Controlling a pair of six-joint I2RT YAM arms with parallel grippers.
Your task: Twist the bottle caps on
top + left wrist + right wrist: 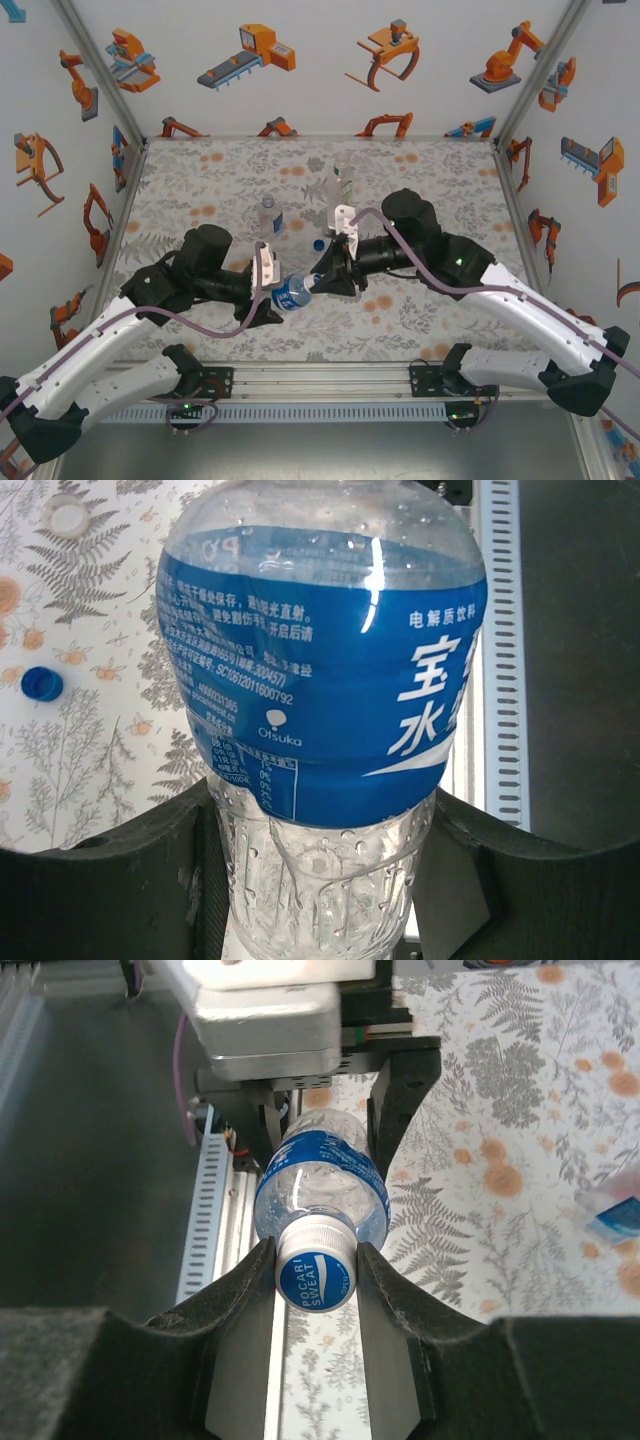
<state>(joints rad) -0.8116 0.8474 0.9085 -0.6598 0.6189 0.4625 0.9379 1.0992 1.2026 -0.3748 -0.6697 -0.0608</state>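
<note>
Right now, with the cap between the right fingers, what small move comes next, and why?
Probably twist the right gripper to tighten the cap: it pinches the cap seated on the neck, while the left gripper clamps the bottle.

White-shelled arms (90, 365), black joints and jaws, purple cables (190, 325).

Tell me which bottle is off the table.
The squat blue-label bottle, held sideways between both claws: left claw on its body, right claw on its cap. The slim blue-label bottle and the green-label bottle stand on the table.
</note>
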